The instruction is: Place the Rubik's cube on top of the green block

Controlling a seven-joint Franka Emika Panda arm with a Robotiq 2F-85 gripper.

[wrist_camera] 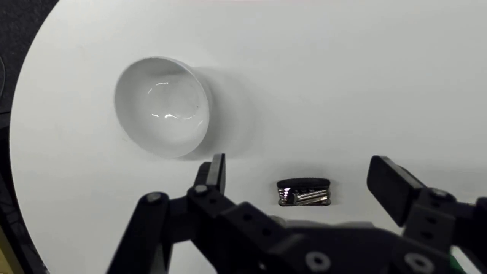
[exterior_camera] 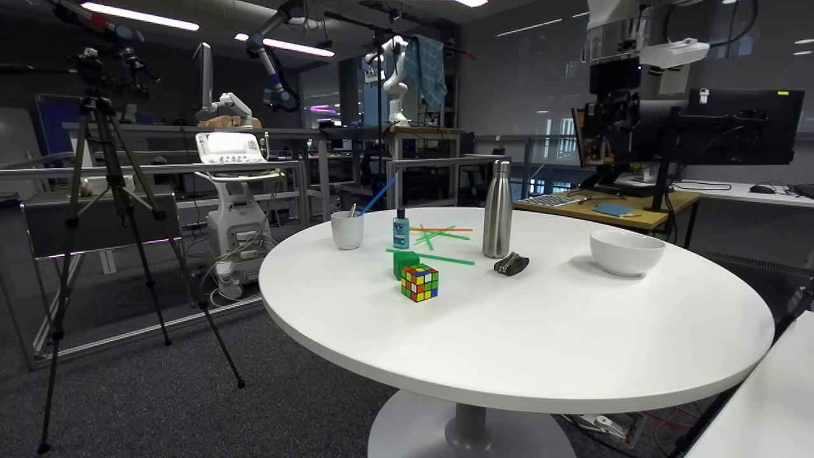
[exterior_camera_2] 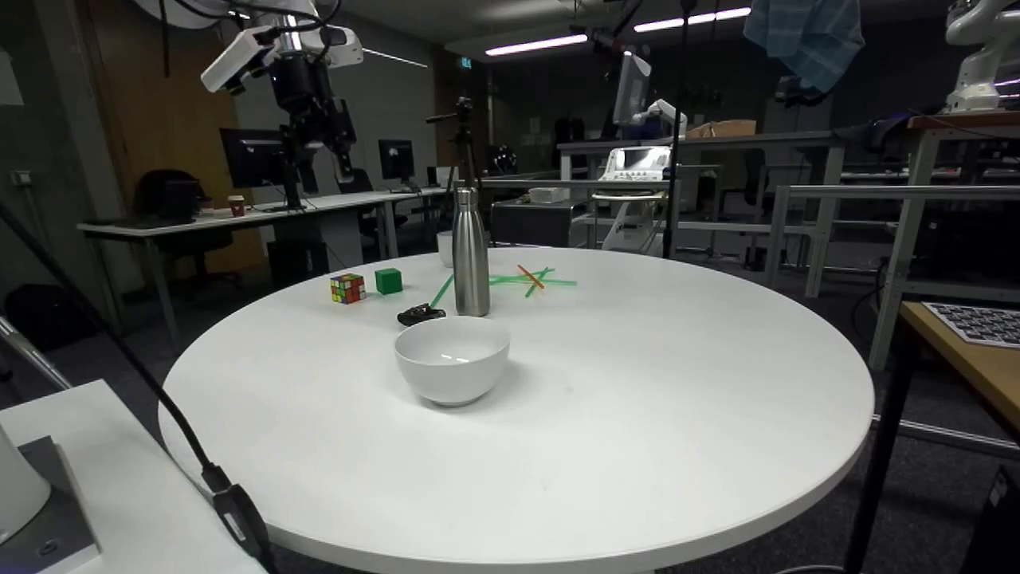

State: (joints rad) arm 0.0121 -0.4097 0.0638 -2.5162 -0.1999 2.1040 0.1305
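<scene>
Your Rubik's cube sat flat on the white desk, its coloured squares all mixed. The green block stood on the desk just beside it, and you could see a strip of bare white between the two in an exterior view. Near the block lay a long green stick; farther off, several green sticks crossed one another, with an orange stick among them. A small bottle of blue liquid stood upright near those sticks, and farther out you had a white cup with a blue stick leaning out over its rim; a metallic item in the cup was too small to make out. Near one end of the long green stick, a dark folding tool with metal pieces lay just beside an upright steel bottle. Well apart from the cube, a white bowl stood upright. High over the desk hung your end effector, its jaws spread wide, and your wrist view looked down on the bowl and the folding tool, the tool showing between the jaws but lying on the desk below.
</scene>
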